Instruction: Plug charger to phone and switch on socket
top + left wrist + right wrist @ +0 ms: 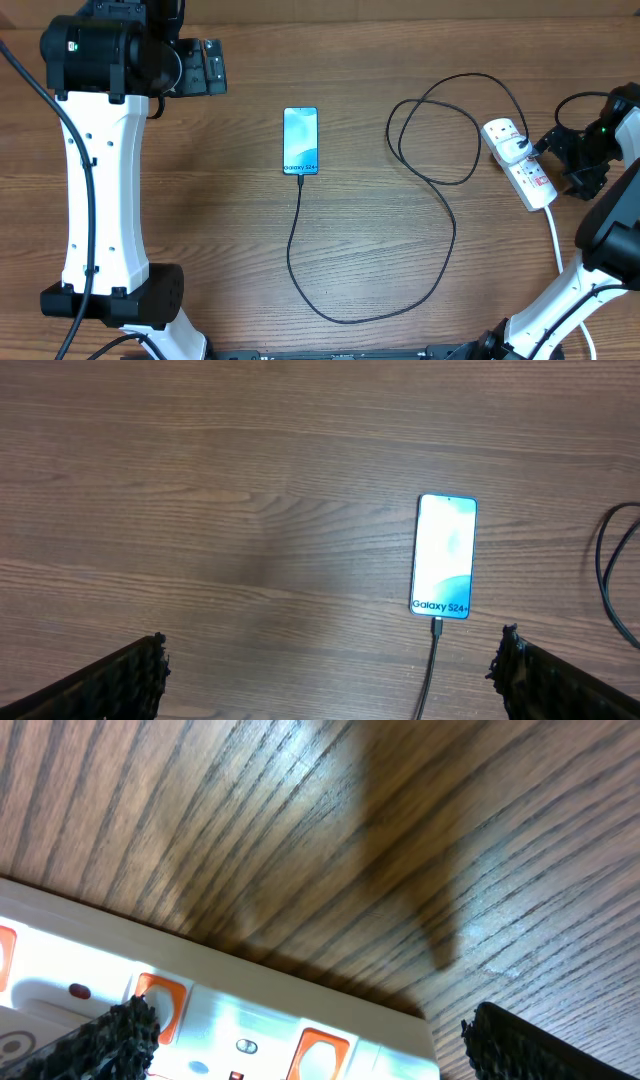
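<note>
Charger (296, 250): looked seated already in phone (445, 557), lying ahead of left gripper (330, 650) and slightly to its right, jaws spread wide and empty. Looped on to socket (530, 175), just beside right gripper (305, 1018), likewise spread wide, gripping nothing. Judged risk: could press the wrong switch with jaws so wide, or shove socket sideways and tug charger out of phone. Counted: one charger, one phone, one socket, three orange switches (155, 1000) seen from the right wrist, two grippers.

Only non-job thing on my feed: the wooden table (200, 200).
Brown, grain running left to right overhead, fine dark streaks up close.
</note>
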Robot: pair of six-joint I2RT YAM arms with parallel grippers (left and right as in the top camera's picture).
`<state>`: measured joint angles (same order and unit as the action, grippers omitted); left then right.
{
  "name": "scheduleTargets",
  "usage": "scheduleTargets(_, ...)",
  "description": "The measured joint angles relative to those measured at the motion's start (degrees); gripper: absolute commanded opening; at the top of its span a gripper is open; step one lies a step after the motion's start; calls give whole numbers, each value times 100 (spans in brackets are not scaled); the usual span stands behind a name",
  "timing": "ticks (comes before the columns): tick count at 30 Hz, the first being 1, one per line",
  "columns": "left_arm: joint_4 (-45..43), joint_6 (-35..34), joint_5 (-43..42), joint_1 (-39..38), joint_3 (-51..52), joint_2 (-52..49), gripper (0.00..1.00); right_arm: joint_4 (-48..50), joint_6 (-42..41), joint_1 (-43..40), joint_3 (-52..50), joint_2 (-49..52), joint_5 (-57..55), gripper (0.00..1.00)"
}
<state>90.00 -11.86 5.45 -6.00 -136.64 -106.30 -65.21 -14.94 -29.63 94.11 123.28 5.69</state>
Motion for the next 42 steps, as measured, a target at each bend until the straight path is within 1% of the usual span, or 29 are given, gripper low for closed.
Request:
scheduleTargets(22, 2, 0, -2, 0, 0, 0, 99, -188, 44, 0, 0, -2, 55, 100)
scheduleTargets(30, 0, 0, -2, 0, 0, 0, 100, 15, 9, -2, 0, -2, 68, 100)
scheduleTargets(42, 2, 0, -2, 0, 0, 0, 100, 15, -7, -72, -7, 0, 72, 100)
